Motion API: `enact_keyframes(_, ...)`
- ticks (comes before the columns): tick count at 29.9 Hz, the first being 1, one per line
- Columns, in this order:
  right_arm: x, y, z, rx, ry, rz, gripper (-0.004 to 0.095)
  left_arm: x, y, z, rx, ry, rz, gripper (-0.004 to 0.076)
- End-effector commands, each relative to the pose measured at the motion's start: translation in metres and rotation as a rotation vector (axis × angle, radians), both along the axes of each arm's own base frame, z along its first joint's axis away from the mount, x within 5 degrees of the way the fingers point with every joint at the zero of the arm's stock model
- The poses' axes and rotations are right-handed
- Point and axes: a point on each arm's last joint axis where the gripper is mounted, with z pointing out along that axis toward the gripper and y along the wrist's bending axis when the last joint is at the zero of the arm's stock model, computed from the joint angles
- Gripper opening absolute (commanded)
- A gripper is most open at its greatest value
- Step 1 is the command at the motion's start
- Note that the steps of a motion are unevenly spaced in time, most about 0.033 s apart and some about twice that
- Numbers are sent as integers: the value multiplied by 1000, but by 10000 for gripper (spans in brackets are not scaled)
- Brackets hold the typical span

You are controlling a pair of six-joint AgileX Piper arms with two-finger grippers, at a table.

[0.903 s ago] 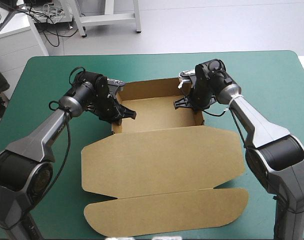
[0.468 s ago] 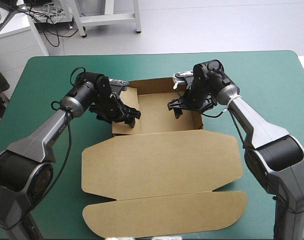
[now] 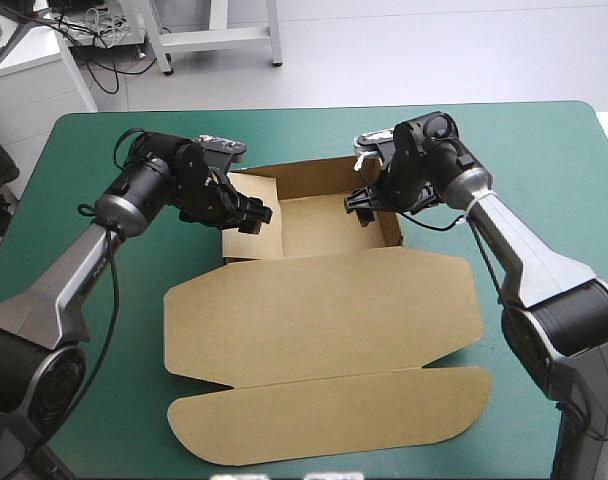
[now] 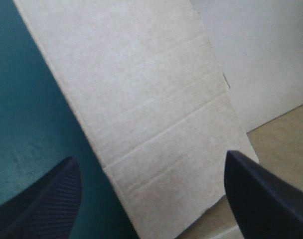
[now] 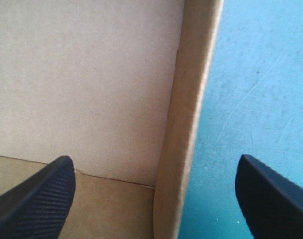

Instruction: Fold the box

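Observation:
The brown box (image 3: 314, 228) stands as an open tray at the table's middle back, with its lid (image 3: 324, 315) lying flat toward the front. My left gripper (image 3: 246, 213) hovers open over the tray's left wall. In the left wrist view a side flap folded inward lies flat between the black fingers (image 4: 42, 199) of the left gripper (image 4: 150, 158), untouched. My right gripper (image 3: 363, 206) is open over the tray's right wall. In the right wrist view the right gripper (image 5: 155, 158) straddles the wall's top edge (image 5: 184, 124), one finger inside the tray, the other outside.
The teal-green cover (image 3: 544, 160) shows bare to the left, right and beyond the box. The lid's rounded front flap (image 3: 334, 415) reaches close to the table's front edge.
Both grippers have opened and let go of the tray's side walls. The left arm has drawn back slightly toward the left; the right gripper has shifted slightly over the right wall.

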Motion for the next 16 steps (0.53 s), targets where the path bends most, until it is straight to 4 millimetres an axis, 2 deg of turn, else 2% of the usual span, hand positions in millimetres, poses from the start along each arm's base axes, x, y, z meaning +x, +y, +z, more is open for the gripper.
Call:
enact_keyframes(1,-19,-17,53,26,-128,6,809,-18,5,53,-78,-157,-1,560)
enact_keyframes(5,-33,-26,78,45,-188,8,809,-37,13,81,-84,-245,-51,534)
enact_keyframes(7,-42,-29,91,57,-221,12,809,-50,18,93,-74,-270,-94,473)
enact_keyframes(9,-49,-32,101,63,-248,21,809,-65,24,105,-63,-291,-123,375)
enact_keyframes(15,-63,-39,119,68,-300,22,809,-109,45,133,-80,-415,-116,1)
enact_keyframes(16,-63,-40,119,66,-302,22,809,-115,48,135,-80,-423,-120,-6)
